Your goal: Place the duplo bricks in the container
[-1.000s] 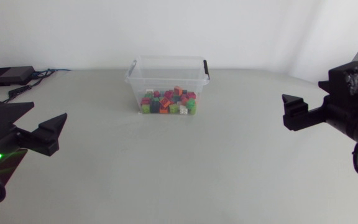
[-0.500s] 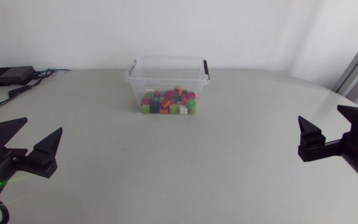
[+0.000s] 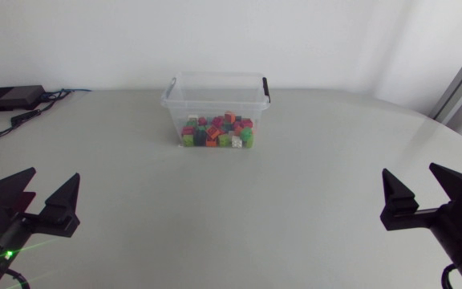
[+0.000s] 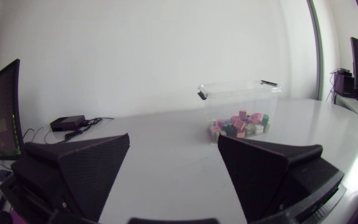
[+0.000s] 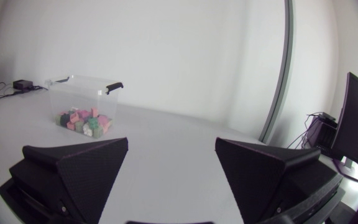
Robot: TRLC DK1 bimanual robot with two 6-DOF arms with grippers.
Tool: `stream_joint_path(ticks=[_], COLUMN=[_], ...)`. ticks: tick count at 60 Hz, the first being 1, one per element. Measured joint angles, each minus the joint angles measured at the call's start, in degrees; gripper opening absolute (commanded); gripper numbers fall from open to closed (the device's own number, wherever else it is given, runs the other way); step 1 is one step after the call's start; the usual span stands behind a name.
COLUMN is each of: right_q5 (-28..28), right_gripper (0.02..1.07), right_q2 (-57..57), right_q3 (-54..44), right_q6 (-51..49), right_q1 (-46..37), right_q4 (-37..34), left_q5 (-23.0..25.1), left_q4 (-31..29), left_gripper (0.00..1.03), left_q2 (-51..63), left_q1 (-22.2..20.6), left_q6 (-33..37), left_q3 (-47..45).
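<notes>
The pale grey bench [image 3: 239, 209] lies under a plain white wall. In the head view a clear plastic container with black side latches [image 3: 172, 103] stands toward 12 o'clock on it. The small multicoloured duplo bricks [image 3: 217, 131], red, green, orange, pink and white, are heaped together on the container's floor. No brick is visible on the bench outside it. The left matte black gripper [image 3: 54, 175] hangs at about 8 o'clock, released, its two wedge fingers spread with nothing between them. The right matte black gripper [image 3: 410, 170] hangs at about 4 o'clock, likewise released and holding nothing. Both are well apart from the container. In the left wrist view the container [image 4: 211, 106] stands ahead of the gripper [image 4: 173, 138], toward 1 o'clock. In the right wrist view it [image 5: 59, 98] stands toward 10 o'clock from that gripper [image 5: 171, 140]. A flat black box with cables [image 3: 10, 97] sits at 10 o'clock.
</notes>
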Motion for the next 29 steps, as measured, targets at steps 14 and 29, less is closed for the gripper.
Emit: stream_joint_path(ticks=[14, 29], right_q5=[-3.26, -3.82], right_gripper=[1.03, 1.03], right_q2=[-6.67, -8.33], right_q3=[-5.88, -7.3], right_q6=[4.96, 6.36], right_q1=[-2.47, -3.13], right_q4=[2.03, 2.1], left_q5=[-1.88, -2.25], left_q4=[1.2, 1.6], left_gripper=[0.99, 0.99], left_q2=[-4.61, -5.66], left_q1=[-0.66, -0.76], left_q6=[-4.26, -5.6], left_q3=[-4.11, -4.9])
